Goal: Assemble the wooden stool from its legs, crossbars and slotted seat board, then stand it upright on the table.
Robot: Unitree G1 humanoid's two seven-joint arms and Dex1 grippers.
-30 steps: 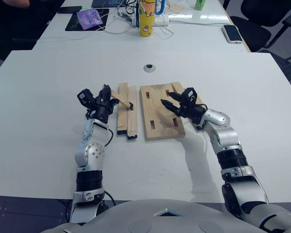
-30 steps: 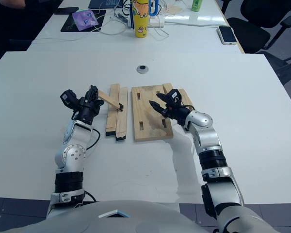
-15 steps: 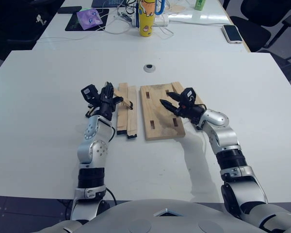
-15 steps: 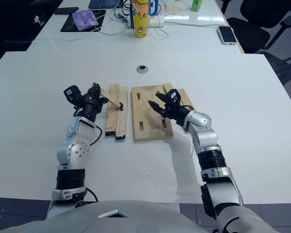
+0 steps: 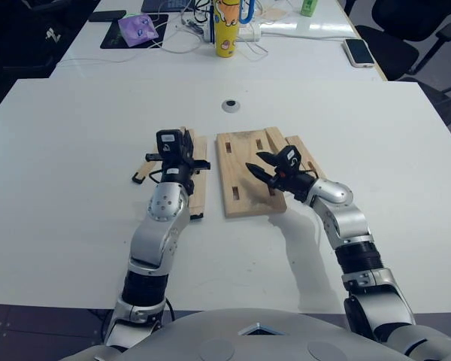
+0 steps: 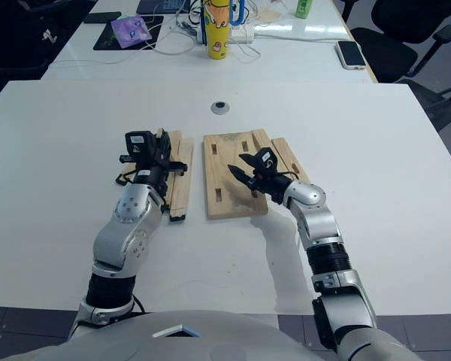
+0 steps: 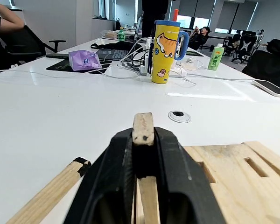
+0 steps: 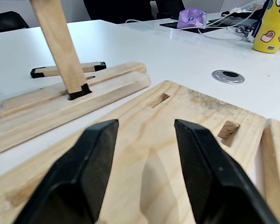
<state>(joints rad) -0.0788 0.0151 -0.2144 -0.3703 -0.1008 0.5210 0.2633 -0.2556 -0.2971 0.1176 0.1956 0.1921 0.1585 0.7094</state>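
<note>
Wooden seat board [image 5: 237,180]: one, flat on the desk [image 5: 75,150], under the spread right gripper [image 5: 255,162].
Left gripper [image 7: 143,140]: pinches one stick [image 8: 60,46] above two paired legs [image 5: 200,192].
Loose: one short piece [image 5: 141,174] at left, two side pieces [image 5: 295,147] beside the board's right edge.

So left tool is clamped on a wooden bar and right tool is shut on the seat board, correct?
No. The right tool is open above the seat board, gripping nothing, as the right wrist view shows. The left tool is indeed clamped on a wooden bar.
</note>
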